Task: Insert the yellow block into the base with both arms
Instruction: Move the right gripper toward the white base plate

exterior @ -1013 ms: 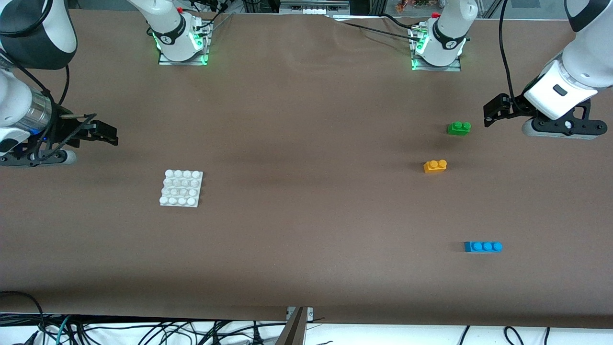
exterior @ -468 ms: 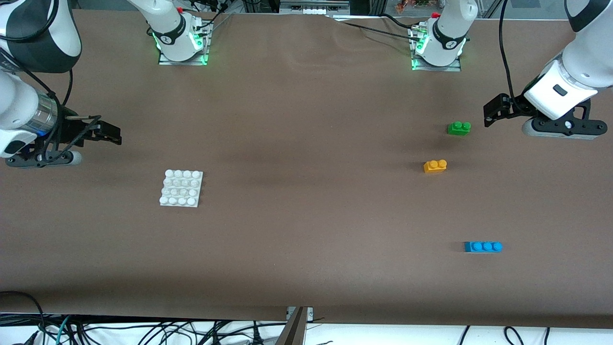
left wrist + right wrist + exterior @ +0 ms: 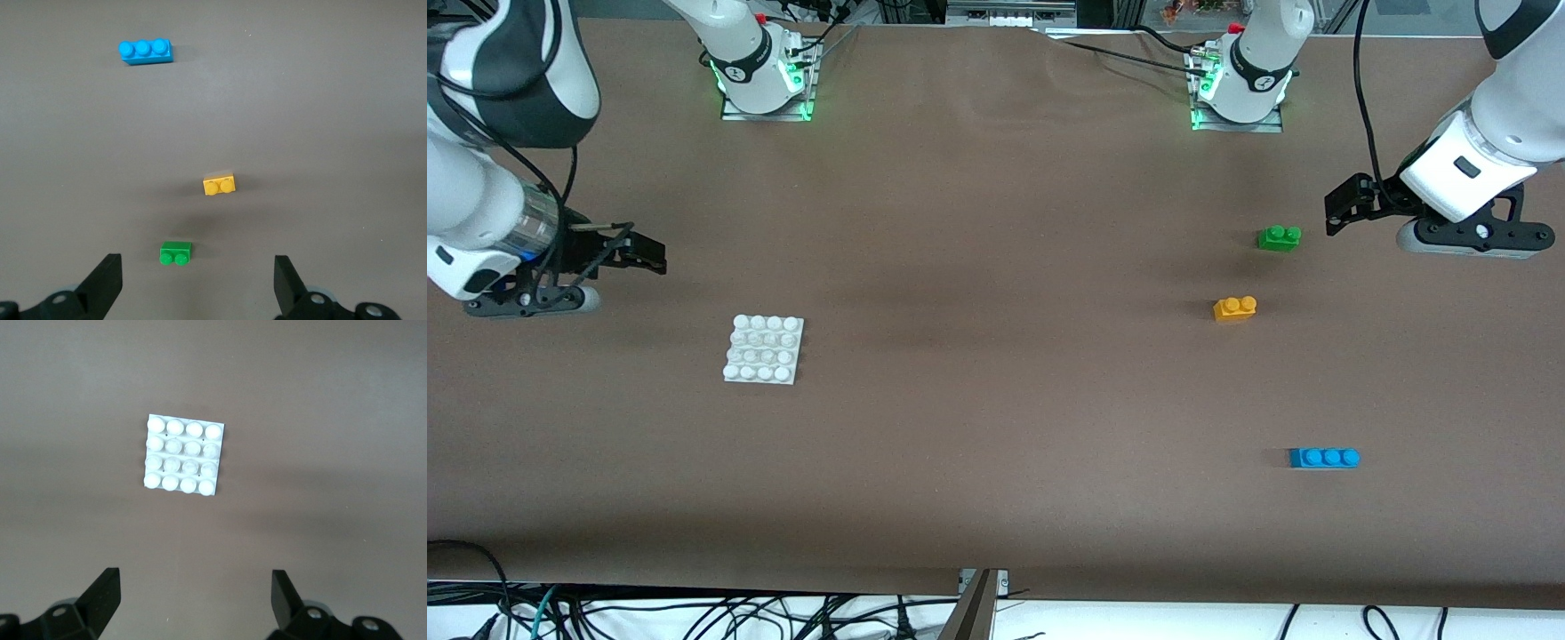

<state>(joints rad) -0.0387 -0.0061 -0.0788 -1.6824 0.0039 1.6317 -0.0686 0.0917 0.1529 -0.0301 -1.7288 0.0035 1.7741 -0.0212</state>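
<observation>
Brown surface (image 3: 996,400). Yellow block (image 3: 1234,308) loose near green brick (image 3: 1279,237); base (image 3: 764,348) well apart. Left gripper (image 3: 1343,212), right gripper (image 3: 645,253) open, empty. Risk: grabbing green by mistake.

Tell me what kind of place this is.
Likely a robotics lab test bench: two arm bases bolted to a brown-covered table, loose cables along its edge, and toy bricks like the yellow block and white base.

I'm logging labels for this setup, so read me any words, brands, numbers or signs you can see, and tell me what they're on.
No text can be read in these views.
Yellow block, green brick, blue brick, white base: no print visible.
Small marks on the arm bases: too small to read.
</observation>
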